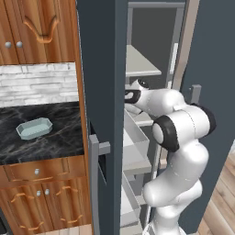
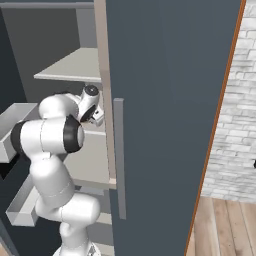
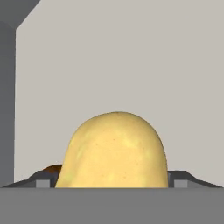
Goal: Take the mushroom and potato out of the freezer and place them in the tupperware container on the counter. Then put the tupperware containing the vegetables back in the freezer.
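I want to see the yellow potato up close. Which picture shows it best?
The hand view: the smooth yellow oval potato sits big and close there, between the hand's dark fingertips. From both base views, I can't make it out inside the freezer.

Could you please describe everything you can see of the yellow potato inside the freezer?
The smooth yellow oval potato looks matte, with faint paler mottling. In the hand view it rises as a rounded dome on a pale grey freezer shelf, close between the open gripper's two dark fingertips. Whether they touch it is unclear.

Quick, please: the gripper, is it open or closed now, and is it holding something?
Gripper: open, jaws wide on either side of the potato; a grip on it cannot be told.
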Tool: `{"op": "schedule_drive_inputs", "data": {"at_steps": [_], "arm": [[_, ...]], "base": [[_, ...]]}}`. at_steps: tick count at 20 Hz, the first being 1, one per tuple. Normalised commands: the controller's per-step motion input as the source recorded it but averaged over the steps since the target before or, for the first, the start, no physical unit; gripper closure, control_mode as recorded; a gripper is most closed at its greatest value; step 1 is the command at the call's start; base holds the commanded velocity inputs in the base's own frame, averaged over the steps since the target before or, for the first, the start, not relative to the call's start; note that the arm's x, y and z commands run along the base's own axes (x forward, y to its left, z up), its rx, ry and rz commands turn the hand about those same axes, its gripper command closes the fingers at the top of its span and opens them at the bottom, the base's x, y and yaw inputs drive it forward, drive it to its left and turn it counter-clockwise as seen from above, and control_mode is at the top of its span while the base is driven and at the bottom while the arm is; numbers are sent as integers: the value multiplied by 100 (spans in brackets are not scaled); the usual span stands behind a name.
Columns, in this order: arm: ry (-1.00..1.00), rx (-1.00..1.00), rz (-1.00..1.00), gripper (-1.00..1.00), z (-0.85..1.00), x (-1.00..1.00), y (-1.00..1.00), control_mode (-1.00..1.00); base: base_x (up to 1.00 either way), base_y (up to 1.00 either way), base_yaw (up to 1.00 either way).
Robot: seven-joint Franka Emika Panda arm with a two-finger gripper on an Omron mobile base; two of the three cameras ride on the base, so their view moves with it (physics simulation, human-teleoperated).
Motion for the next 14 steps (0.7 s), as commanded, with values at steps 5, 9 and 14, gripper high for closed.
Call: {"op": "schedule_drive_inputs", "data": {"at_steps": [5, 9, 14], "arm": [[-2, 6, -12, 100, 12, -55, -27, -100], [-3, 9, -10, 100, 52, -95, -38, -100], [0, 5, -3, 100, 63, -99, -37, -100]], "base": [[0, 0, 0], [0, 0, 0], [0, 0, 0]]}}
